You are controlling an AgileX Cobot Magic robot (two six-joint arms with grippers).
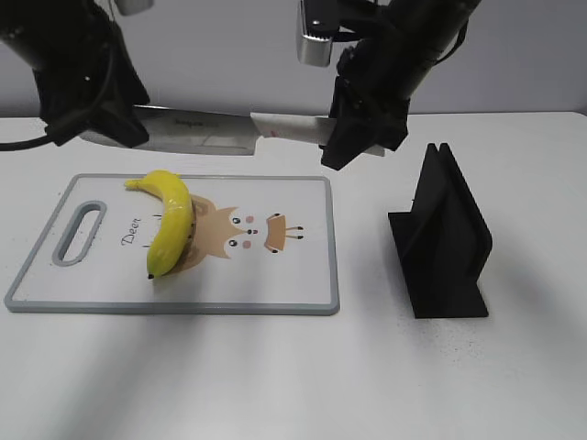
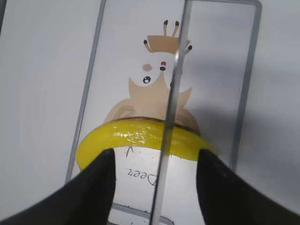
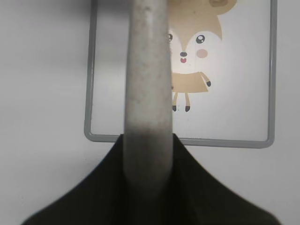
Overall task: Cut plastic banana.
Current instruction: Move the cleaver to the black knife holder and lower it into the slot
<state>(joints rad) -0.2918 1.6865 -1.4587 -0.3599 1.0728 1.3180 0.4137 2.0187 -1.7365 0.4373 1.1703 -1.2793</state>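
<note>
The plastic banana [image 1: 171,220] lies on the left half of the white cutting board [image 1: 275,280], which has a deer drawing. My right gripper [image 1: 353,137] is shut on the white handle of a knife [image 1: 193,131] and holds it level above the board's far edge, blade pointing left. My left gripper [image 1: 101,124] hovers at the blade's tip end. In the left wrist view its jaws [image 2: 154,157] are open, the blade [image 2: 174,93] runs between them untouched, and the banana [image 2: 136,136] lies below, crossing under the blade. The right wrist view shows the jaws [image 3: 147,140] clamping the handle [image 3: 147,70].
A black knife stand [image 1: 445,238] stands upright on the white table right of the board. The board's grey rim shows in the right wrist view [image 3: 187,140], and its right half carries only the deer drawing [image 1: 248,229].
</note>
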